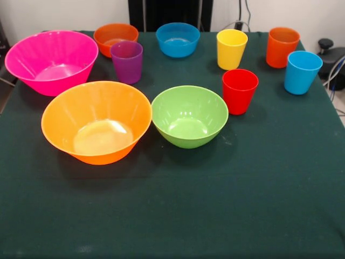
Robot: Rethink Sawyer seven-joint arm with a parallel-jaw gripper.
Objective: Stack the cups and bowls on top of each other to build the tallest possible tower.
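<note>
Front view only. Arm and jaws don't show, so can't tell how the jaws stand or whether they hold anything.

All ten pieces sit separate and upright, mouths up, on the dark green cloth-covered counter (215,205). Nothing stacked.

Bowls:
- large glossy pink plastic bowl (52,61) at far left
- large glossy orange plastic bowl (96,122) in front of it, nearer the camera, rims close
- medium green plastic bowl (189,116) just right of the big orange one, rims nearly touching
- small orange plastic bowl (115,38) at the back, right of the pink bowl
- small blue plastic bowl (178,39) at the back centre, apart from the small orange one

Cups:
- purple plastic tumbler (127,62) just in front of the small orange bowl, overlapping it in view, beside the pink bowl's right edge
- yellow plastic tumbler (232,49) right of the blue bowl
- red plastic tumbler (240,91) in front of the yellow one, just right of the green bowl's rim
- orange plastic tumbler (282,47) at back right
- light blue plastic tumbler (302,72) just beside and in front of the orange tumbler, nearest the counter's right edge

Near half of the counter carries none of the pieces.
</note>
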